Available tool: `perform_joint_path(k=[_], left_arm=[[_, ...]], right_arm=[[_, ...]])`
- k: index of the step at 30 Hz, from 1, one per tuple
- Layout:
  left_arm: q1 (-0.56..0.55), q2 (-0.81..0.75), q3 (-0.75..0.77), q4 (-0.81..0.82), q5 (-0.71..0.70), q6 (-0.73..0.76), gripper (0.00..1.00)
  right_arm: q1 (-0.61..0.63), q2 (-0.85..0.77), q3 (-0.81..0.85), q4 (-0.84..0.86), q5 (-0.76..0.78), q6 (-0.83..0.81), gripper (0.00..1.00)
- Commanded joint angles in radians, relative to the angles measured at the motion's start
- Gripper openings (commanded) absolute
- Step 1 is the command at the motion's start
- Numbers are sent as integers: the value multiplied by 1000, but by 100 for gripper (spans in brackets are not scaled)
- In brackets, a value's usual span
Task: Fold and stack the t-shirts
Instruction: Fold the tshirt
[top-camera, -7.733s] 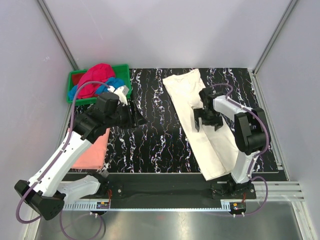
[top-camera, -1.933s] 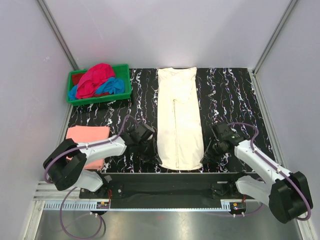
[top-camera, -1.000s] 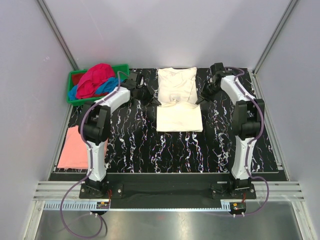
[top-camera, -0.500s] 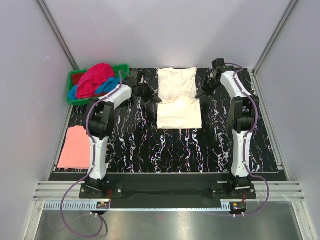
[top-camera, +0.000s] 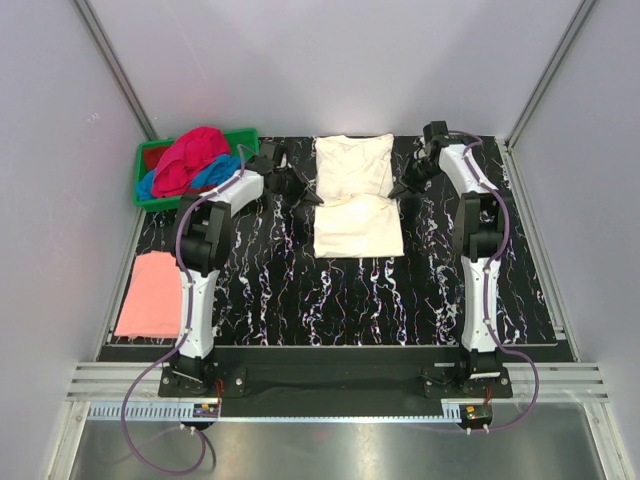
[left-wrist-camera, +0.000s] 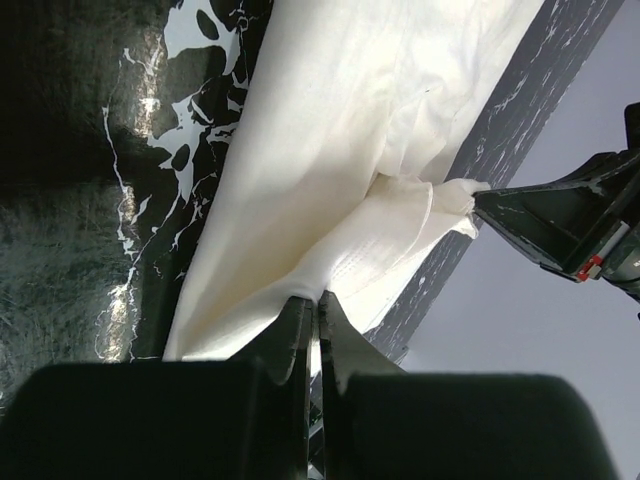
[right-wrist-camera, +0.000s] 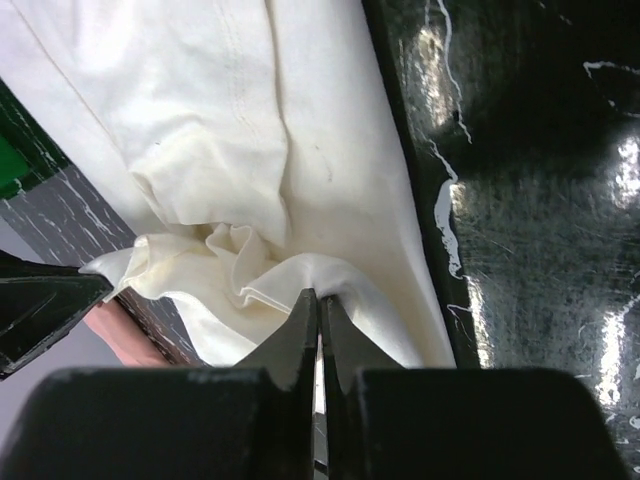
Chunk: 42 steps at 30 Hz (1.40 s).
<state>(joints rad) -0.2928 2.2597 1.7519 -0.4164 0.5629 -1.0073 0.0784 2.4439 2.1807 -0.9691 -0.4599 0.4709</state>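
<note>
A cream t-shirt (top-camera: 355, 225) lies at the middle back of the black marbled table, its near half doubled over towards the far half. My left gripper (top-camera: 318, 200) is shut on the lifted cloth at the shirt's left edge (left-wrist-camera: 312, 298). At the right edge, the right gripper (top-camera: 398, 192) pinches a bunched fold of it (right-wrist-camera: 318, 295). A salmon-pink t-shirt (top-camera: 155, 295) lies flat at the near left. Magenta (top-camera: 190, 152) and blue (top-camera: 212, 172) t-shirts are heaped in the green crate (top-camera: 160, 201).
The green crate stands at the back left corner, close behind my left arm. Grey walls close in the table on three sides. Bare marbled table (top-camera: 350, 300) stretches between the cream shirt and the arm bases.
Both grippers have carried the cream shirt's near hem from the table's front to the back, doubling the shirt over. Over the last half second they barely move.
</note>
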Motion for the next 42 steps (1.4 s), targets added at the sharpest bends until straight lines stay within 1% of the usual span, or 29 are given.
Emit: perform_joint_path(k=[1,2,4,5,6,7,8,9,10,12,13,14,15,16,17,18,19,20,21,22,24,25,27,28,32,36,42], left_arm=[[11,1,44,28,12,-13,2],[12,6,47,28,14,-13,7],[14,5,72,-7,-3,15,25],[12,1,81,-24,-32,32,37],[12,-17,95,-72,-53,56,41],[12,-31,124,-100,-78,112,45],[11,-52,130,-122,-125,143,49],[6,-93,133,-155,-148,171,50],[1,-121,127,-171,-173,215,51],[-17,-204,91,-180,-216,254,53],[-28,-228,69,-173,-224,263,53],[-40,-250,20,-168,-224,271,53],[-66,-271,0,-164,-222,279,51],[-78,-302,-26,-157,-216,286,50],[-103,-316,-76,-147,-198,288,48],[-112,-325,-115,-109,-183,285,45],[-118,-331,-147,-82,-164,268,37],[-126,-330,-175,-59,-141,256,33],[-141,-324,-222,-30,-109,243,29],[-149,-318,-238,-18,-95,224,23],[-173,-304,-276,5,-80,217,21],[-178,-299,-288,7,-80,217,20],[-184,-296,-325,11,-98,229,19],[-184,-298,-334,11,-107,237,19],[-178,-278,-344,-27,-142,279,18],[-172,-278,-390,-19,-152,291,18],[-164,-258,-445,-12,-164,318,18]], right_arm=[[-11,17,73,9,-42,-2,6],[-14,26,88,9,-46,2,8],[-20,33,106,1,-49,-2,22],[-22,40,134,-25,-42,-15,28],[-25,41,149,-45,-16,-27,32],[-29,41,169,-68,1,-43,40],[-37,30,200,-121,26,-79,43],[-38,20,208,-146,91,-103,45],[-39,3,208,-166,122,-124,46],[-37,-77,130,-172,148,-158,47],[-37,-113,85,-162,150,-167,49],[-34,-190,-15,-134,150,-179,49],[-29,-225,-68,-117,145,-184,50],[-23,-290,-166,-80,129,-184,50],[-19,-313,-212,-63,65,-178,49],[0,-333,-255,-42,22,-172,47],[10,-348,-295,-19,-20,-166,45],[24,-359,-358,18,-58,-160,43],[44,-358,-378,29,-110,-150,38],[82,-346,-400,36,-127,-146,34],[127,-327,-413,47,-190,-138,20],[165,-319,-433,59,-203,-129,17],[199,-298,-441,84,-207,-107,13],[231,-280,-437,90,-207,-104,12],[277,-237,-420,113,-206,-72,10],[288,-209,-433,112,-203,-67,10],[290,-210,-510,125,-161,-95,9]])
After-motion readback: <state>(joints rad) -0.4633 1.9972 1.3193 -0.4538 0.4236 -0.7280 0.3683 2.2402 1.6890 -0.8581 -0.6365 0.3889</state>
